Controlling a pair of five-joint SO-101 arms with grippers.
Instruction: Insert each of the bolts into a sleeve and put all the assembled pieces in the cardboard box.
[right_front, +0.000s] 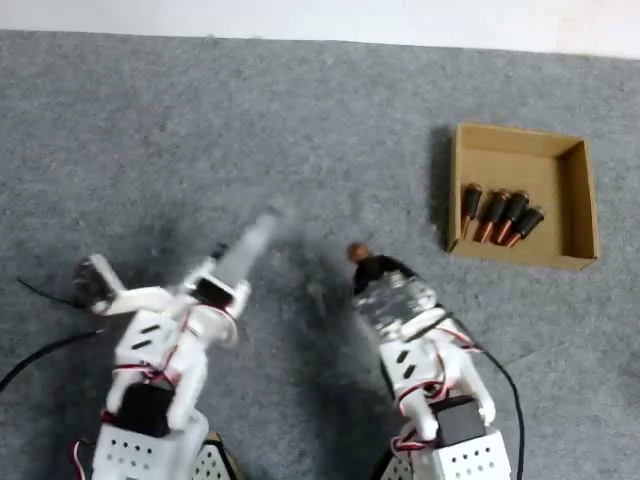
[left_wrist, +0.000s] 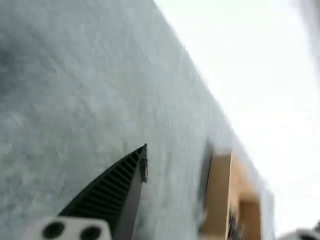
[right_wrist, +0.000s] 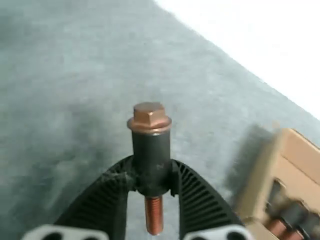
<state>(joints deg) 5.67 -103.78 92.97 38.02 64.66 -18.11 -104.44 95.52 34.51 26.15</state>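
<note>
Right gripper clenched on a black cylindrical sleeve with a copper hex-head bolt through it.
Hex head sits on the sleeve's far end, and the threaded tip sticks out the near end between the black ribbed fingers. In the high view this arm holds the piece over the grey carpeted table, well apart from the open brown cardboard box off to its side. Four more bolt-in-sleeve pieces lie side by side in the box, slanted, near one wall. Left gripper is beside the right one, blurred in the high view. Its jaws are spread with nothing between them; one ribbed finger shows over the carpet in the left wrist view.
</note>
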